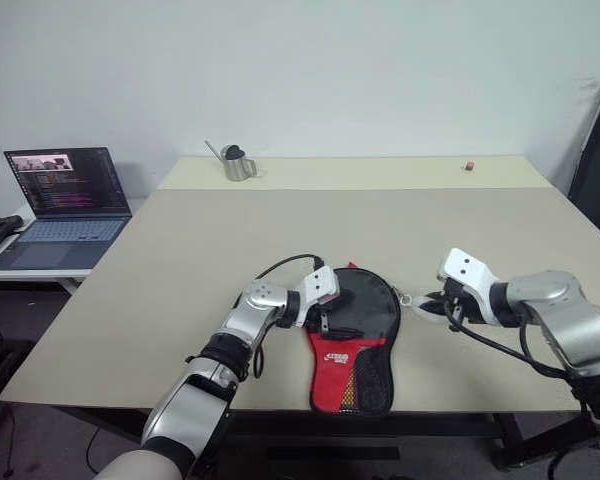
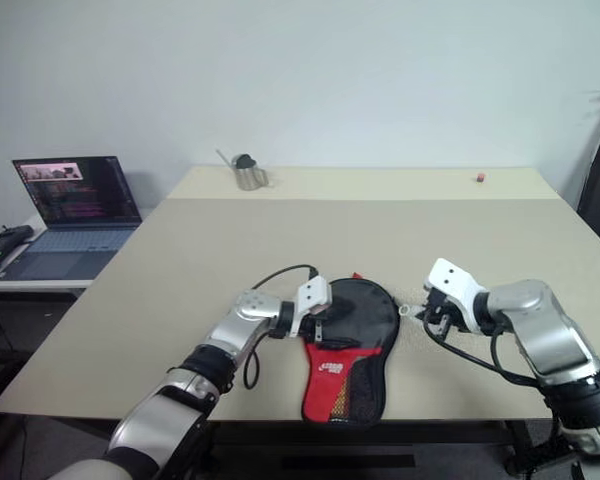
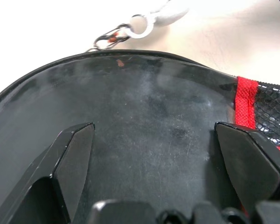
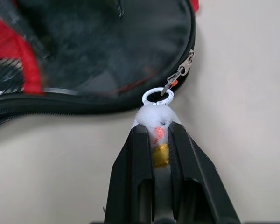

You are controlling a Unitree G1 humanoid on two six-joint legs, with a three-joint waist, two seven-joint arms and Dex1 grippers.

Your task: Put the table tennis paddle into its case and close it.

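Nearest the head camera, the left gripper (image 1: 325,300) rests at the round black top of the case (image 1: 365,335), its two black fingers (image 3: 72,158) spread wide to either side of the black fabric and closed on nothing. The case lies flat near the front edge of the beige table (image 1: 180,250), black round part away from the robot, red lower part with white logo and black mesh pocket toward it. Its zip runs along the rim on the robot's right to a metal slider, from which a small white ring (image 4: 157,96) and a white fluffy pull tag (image 4: 156,119) extend onto the tabletop. The right gripper (image 4: 157,133), just beside that rim, has its fingers pinched together on the pull tag. The table tennis paddle cannot be made out; whether it lies inside the case cannot be told. At the far side of the table stand a small metal watering can (image 1: 237,162) and a tiny red object (image 1: 469,166). An open laptop (image 1: 60,205) sits on a lower white desk beyond the table's left edge.
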